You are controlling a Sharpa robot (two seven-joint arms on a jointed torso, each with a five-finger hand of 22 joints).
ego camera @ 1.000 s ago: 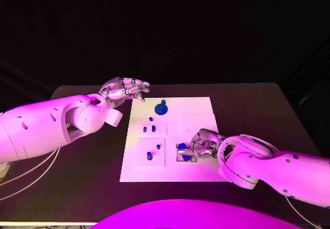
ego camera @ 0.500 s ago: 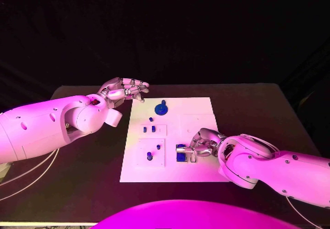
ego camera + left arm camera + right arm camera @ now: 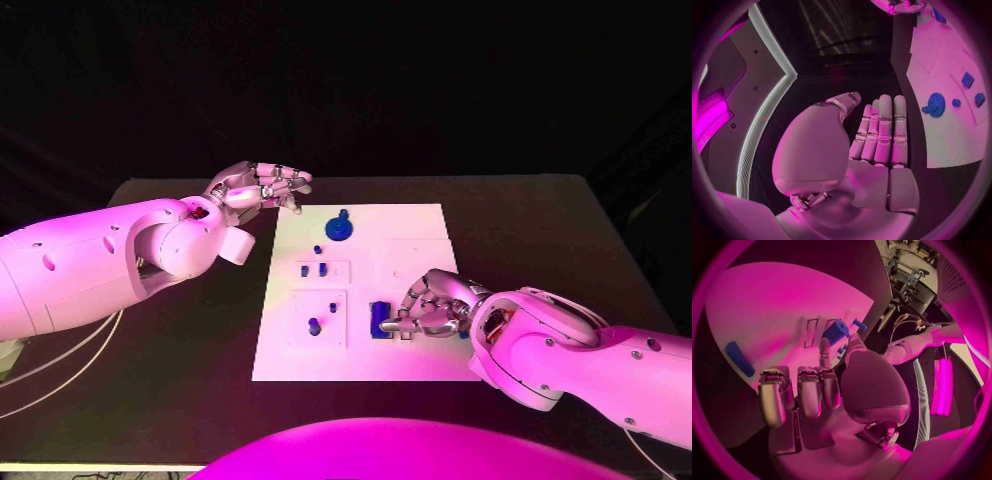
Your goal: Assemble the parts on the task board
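Parts are lying on the white task board (image 3: pixel 418 225) in the middle of the head view. There is one round blue disc (image 3: pixel 338 229) near the board's top, one tiny blue dot (image 3: pixel 317 249) just below it, two small blue pegs (image 3: pixel 313 270) side by side lower down, one blue peg (image 3: pixel 313 325) and one smaller blue speck (image 3: pixel 333 308) in the lower left square, and one tall blue block (image 3: pixel 381 319) near the lower middle.

The right hand (image 3: pixel 427 308) is reaching in from the lower right of the head view and resting by the blue block. Its fingers are curling down, and it is holding nothing between thumb and fingertip, though this is hard to see well.

The left hand (image 3: pixel 264 187) is hovering at the upper left, off the board's top left corner. Its fingers are lying straight and close together, holding nothing.
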